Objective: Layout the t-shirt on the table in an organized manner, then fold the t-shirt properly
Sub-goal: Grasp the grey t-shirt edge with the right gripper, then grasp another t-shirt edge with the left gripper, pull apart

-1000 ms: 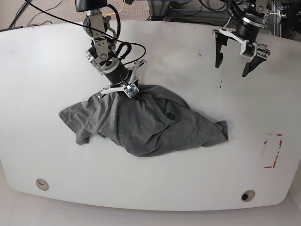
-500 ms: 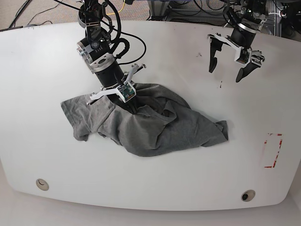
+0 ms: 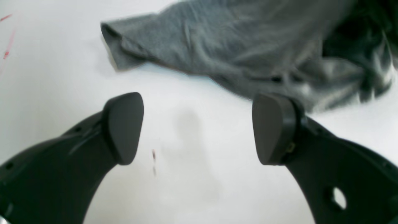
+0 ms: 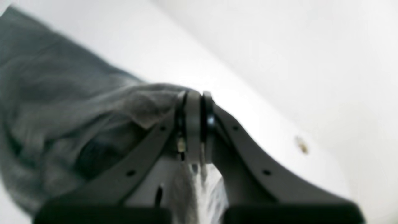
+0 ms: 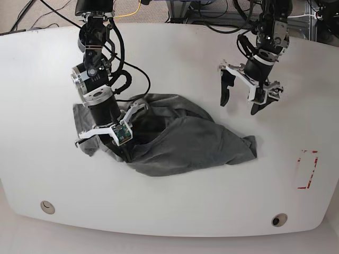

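Now we log the t-shirt (image 5: 180, 143) as a crumpled grey heap left of centre in the base view, lying on the white surface (image 5: 175, 206); one bunched end reaches toward the right of the frame, the other sits under the arm at left. Right gripper (image 5: 123, 149), on the left of the base view, points down into the cloth. In the right wrist view its fingers (image 4: 192, 124) are pressed together with a fold of grey fabric pinched between them, cloth trailing off to the left of that frame. Left gripper (image 5: 241, 100), upper right of the base view, hangs above bare surface, apart from the shirt. In the left wrist view its two dark fingers (image 3: 122, 124) stand wide apart with nothing between them; the shirt's edge lies across the top of that frame, beyond the fingertips. Red dashed rectangle (image 5: 307, 169) sits at the right edge of the base view, well apart from the shirt.
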